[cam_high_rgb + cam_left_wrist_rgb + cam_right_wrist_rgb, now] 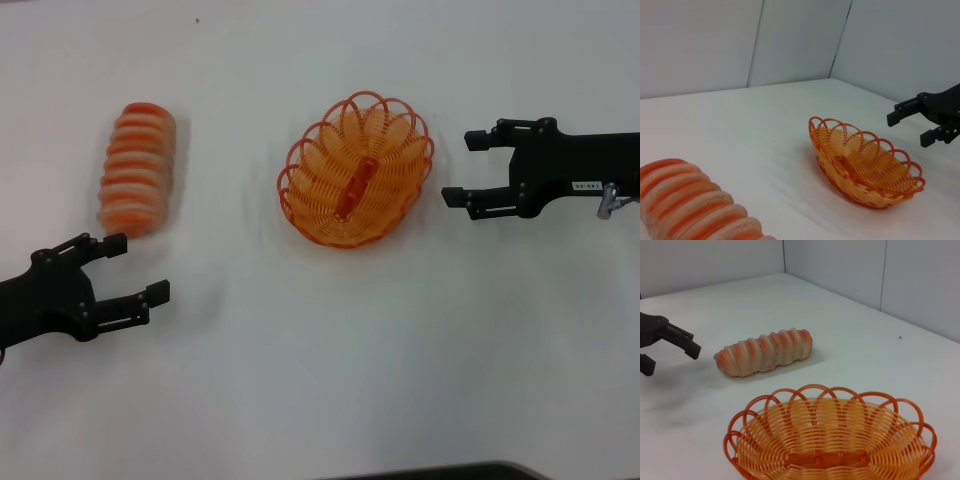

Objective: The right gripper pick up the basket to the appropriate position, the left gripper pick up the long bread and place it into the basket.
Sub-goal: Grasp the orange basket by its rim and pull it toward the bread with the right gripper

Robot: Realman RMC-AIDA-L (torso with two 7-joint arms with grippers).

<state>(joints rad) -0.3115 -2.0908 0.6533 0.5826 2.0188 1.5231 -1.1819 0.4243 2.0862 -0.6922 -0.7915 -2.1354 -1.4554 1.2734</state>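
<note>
Now, operator, start at your left: the left gripper (132, 269) hovers over the table (330, 360) with its fingers spread apart and nothing between them. The bread (137, 169) lies flat on the table just ahead of those fingertips, clear of them, its long axis running away from you. In the left wrist view you see only part of the loaf (692, 207), close under the camera.

Moving right, the basket (356, 170) sits upright on the table, well apart from the bread, between your two grippers, with nothing in it but the solid bar in its base. Its rim is untouched.

Farthest right, the right gripper (466, 168) points at the basket's near side, jaws released and wide, holding nothing, fingertips just beside the rim but not touching it.
</note>
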